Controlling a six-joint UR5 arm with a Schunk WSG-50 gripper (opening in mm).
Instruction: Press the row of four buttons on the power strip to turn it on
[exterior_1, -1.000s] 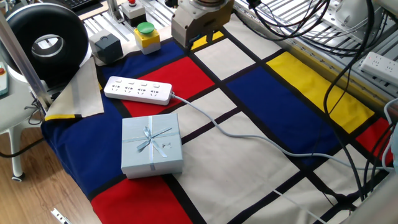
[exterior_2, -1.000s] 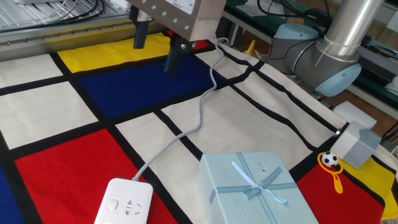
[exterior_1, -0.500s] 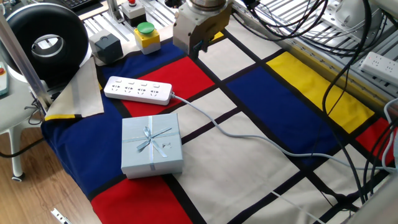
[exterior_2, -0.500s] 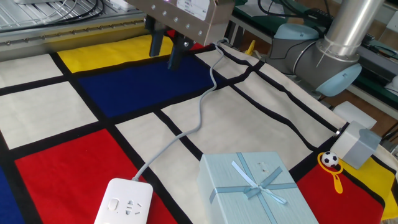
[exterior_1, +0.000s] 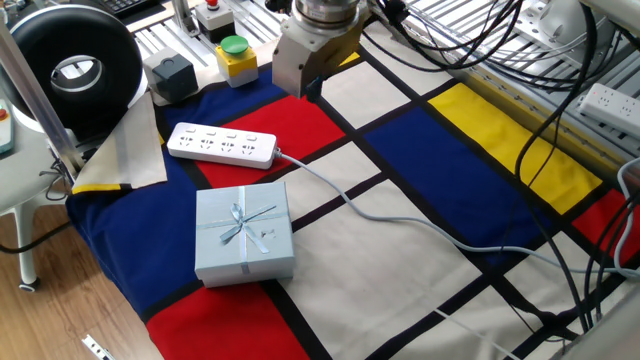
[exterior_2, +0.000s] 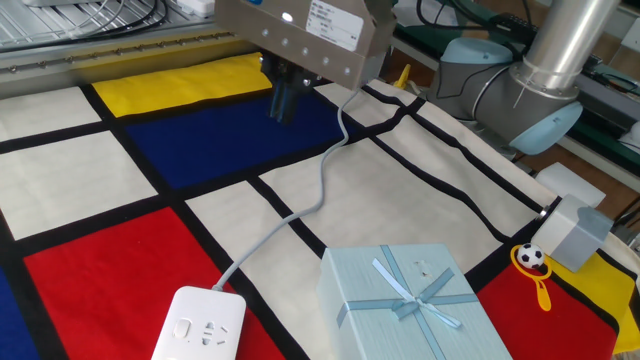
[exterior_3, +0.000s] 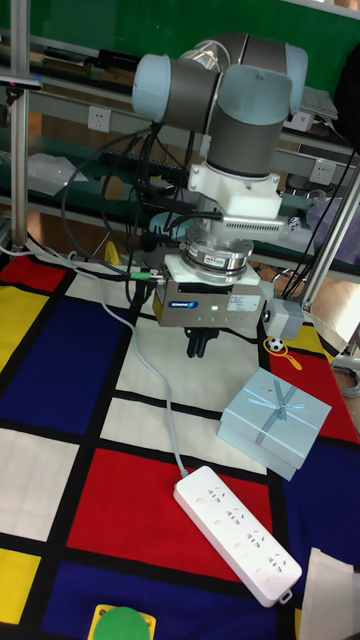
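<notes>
The power strip (exterior_1: 222, 145) (exterior_3: 238, 520) is a long white bar lying on the red square of the cloth, and only its end (exterior_2: 198, 325) shows in the other fixed view. The four buttons (exterior_1: 220, 134) are small marks in a line along its far edge. Its pale grey cable (exterior_1: 400, 215) trails off to the right. My gripper (exterior_1: 312, 88) (exterior_2: 285, 103) (exterior_3: 198, 347) hangs above the cloth well beyond the strip, at the red and white squares' border. Its dark fingers are pressed together with nothing between them.
A pale blue gift box (exterior_1: 243, 232) (exterior_3: 275, 408) with a ribbon sits close in front of the strip. A green button on a yellow box (exterior_1: 234, 47), a red button (exterior_1: 212, 5) and a black box (exterior_1: 170, 75) stand behind it. Dark cables hang at the right.
The fingers stood apart a second ago and have closed together. The gripper has turned and shifted a little toward the strip's side of the cloth.
</notes>
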